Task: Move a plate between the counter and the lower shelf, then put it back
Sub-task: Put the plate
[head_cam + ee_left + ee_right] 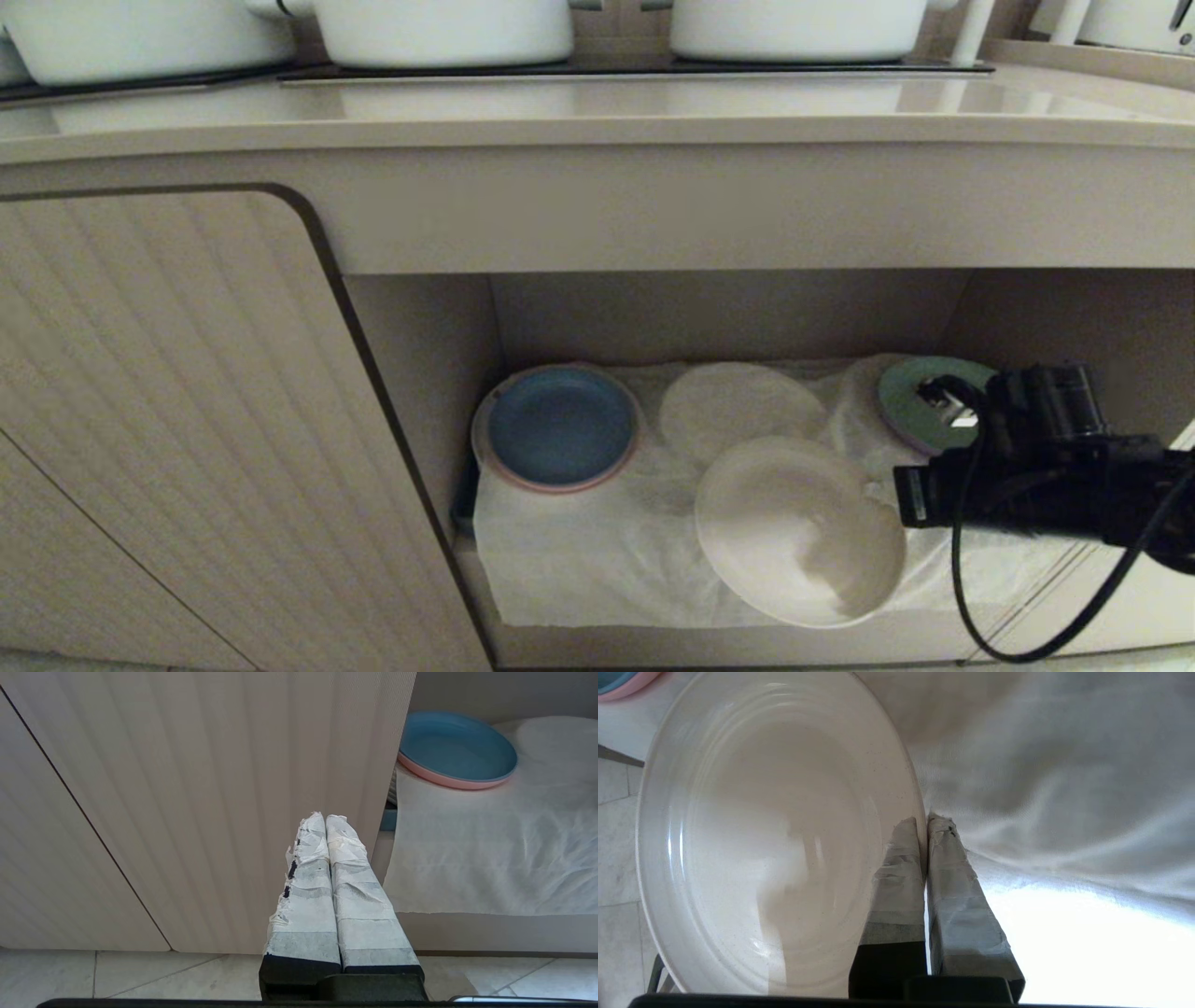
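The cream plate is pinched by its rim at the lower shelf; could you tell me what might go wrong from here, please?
1. The right gripper holds the cream plate only at its rim, tilted, so it could slip or swing.
2. The counter edge overhangs the lower shelf; lifting out, the plate might strike it.
3. The white cloth is rumpled beside the fingers and could snag.

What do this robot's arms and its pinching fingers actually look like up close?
Each gripper has two long, flat fingers tapering to the tips, wrapped in crinkled white tape that frays at the ends, on a black base: see the left gripper and the right gripper. From the head view the right arm's end is a chunky black housing with a black cable looping beneath it.
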